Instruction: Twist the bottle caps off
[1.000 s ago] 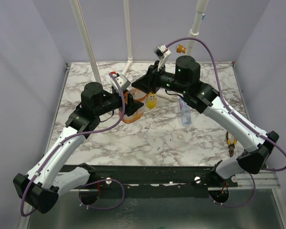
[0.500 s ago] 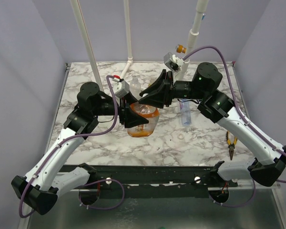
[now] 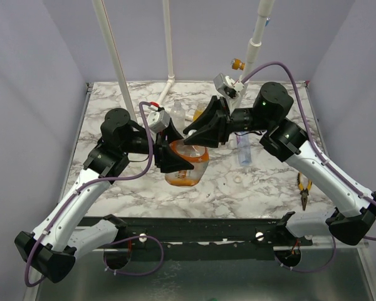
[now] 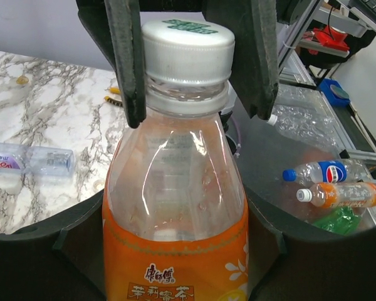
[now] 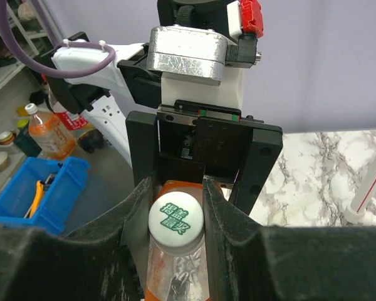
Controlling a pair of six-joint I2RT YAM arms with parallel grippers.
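My left gripper [image 3: 175,160] is shut on the body of the squat orange bottle [image 3: 188,169] and holds it above the table, neck toward the right arm. In the left wrist view the bottle [image 4: 175,207] fills the frame, with its white cap [image 4: 187,50] on top. My right gripper [image 3: 193,139] is shut on that cap [image 5: 175,219], one black finger [image 5: 135,219] pressed on each side. A clear blue-labelled bottle [image 3: 243,149] lies on the table right of the grippers. A small clear bottle [image 3: 177,111] stands behind them. The slender yellow-orange bottle is partly hidden.
A white pipe frame with a yellow-orange knob [image 3: 238,64] rises at the back of the marble table [image 3: 125,207]. Yellow-handled pliers [image 3: 302,188] lie near the right edge. A small pale ring [image 3: 238,179] lies on the table in front of the lying bottle.
My left gripper brought the orange bottle forward and raised it. My right gripper came off the back area, swung round, and closed over the bottle's cap.
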